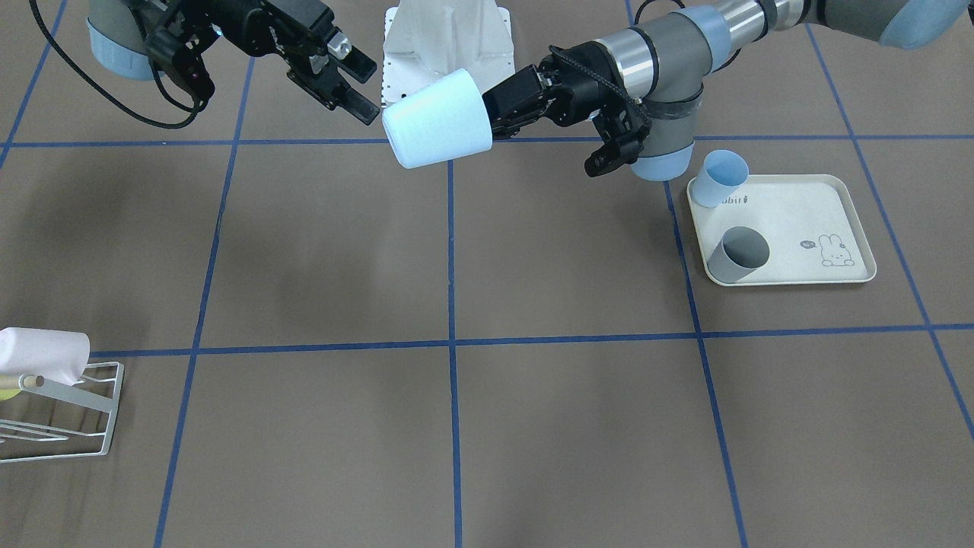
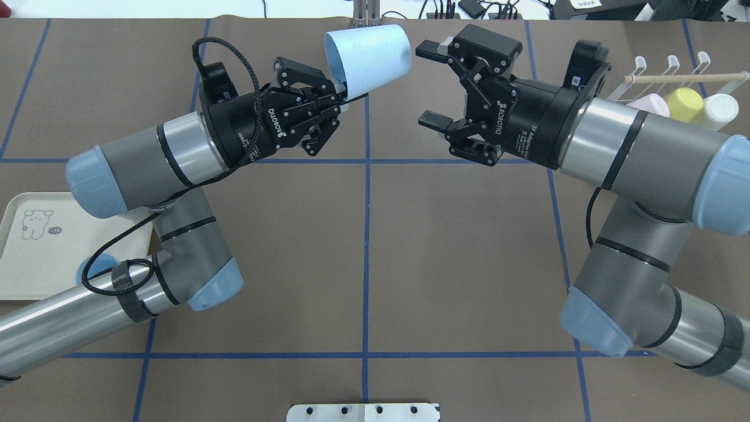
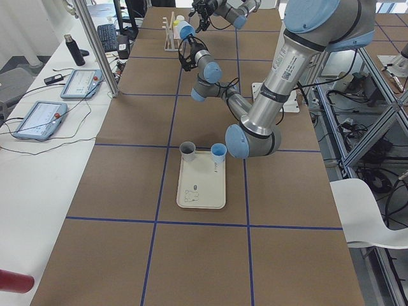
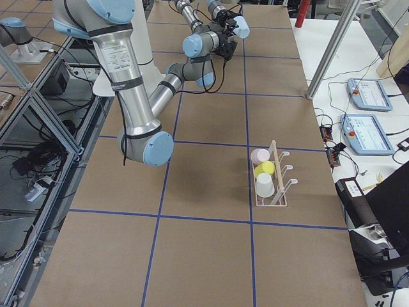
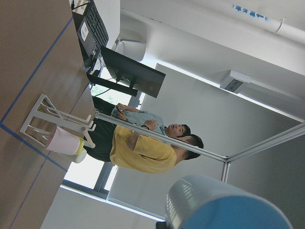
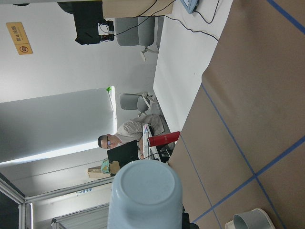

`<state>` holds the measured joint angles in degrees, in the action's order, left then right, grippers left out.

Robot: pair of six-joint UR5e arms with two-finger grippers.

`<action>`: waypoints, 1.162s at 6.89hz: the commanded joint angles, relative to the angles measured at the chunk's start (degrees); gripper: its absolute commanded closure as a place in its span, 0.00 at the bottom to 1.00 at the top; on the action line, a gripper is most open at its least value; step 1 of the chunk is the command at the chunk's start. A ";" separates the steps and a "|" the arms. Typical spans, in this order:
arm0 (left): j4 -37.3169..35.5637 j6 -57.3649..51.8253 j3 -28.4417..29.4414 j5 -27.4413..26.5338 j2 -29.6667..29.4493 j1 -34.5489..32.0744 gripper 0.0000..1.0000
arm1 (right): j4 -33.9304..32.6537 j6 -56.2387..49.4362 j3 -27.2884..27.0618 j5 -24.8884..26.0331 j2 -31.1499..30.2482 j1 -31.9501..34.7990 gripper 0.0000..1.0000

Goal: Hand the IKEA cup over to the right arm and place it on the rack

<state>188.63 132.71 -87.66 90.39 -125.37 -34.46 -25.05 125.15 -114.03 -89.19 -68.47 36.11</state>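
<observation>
- Left tool (image 2: pixel 344 95) is clamped on the rim of the light blue IKEA cup (image 2: pixel 369 55). The cup is held sideways above the table, upper centre of the overhead view.
- The cup's base faces the right tool (image 2: pixel 429 85), which judging by this leaves the body free for handover.
- Right tool is spread wide, just beside the base and apart from it.
- Rack (image 2: pixel 679 77), upper right: pink cup (image 2: pixel 650 105), yellow cup (image 2: pixel 682 102), white cup (image 2: pixel 719 110).
- Tray (image 1: pixel 799 213), right of the front-facing view: blue cup (image 1: pixel 721 176) and grey cup (image 1: pixel 736 255).

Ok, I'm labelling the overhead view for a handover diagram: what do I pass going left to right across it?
First the cream tray → left gripper → light-blue cup that it holds → right gripper, open → white rack.
</observation>
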 commanded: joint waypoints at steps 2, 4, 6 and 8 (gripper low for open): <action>-1.51 -0.26 -0.41 0.05 -1.02 0.62 1.00 | 0.00 0.09 -0.06 0.24 0.00 0.11 0.00; -1.51 -0.70 -0.49 -0.04 -1.02 1.41 1.00 | 0.00 0.09 -0.06 0.33 0.00 0.11 0.00; -1.42 -0.79 -0.58 -0.04 -1.10 2.20 1.00 | -0.09 0.09 0.03 0.86 0.00 0.11 0.00; -1.42 -0.79 -1.11 -0.04 -1.37 2.64 1.00 | -0.09 0.09 0.03 0.94 0.00 0.11 0.00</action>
<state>187.20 131.93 -88.44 90.35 -126.61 -32.20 -25.09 125.24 -114.00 -88.33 -68.47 36.21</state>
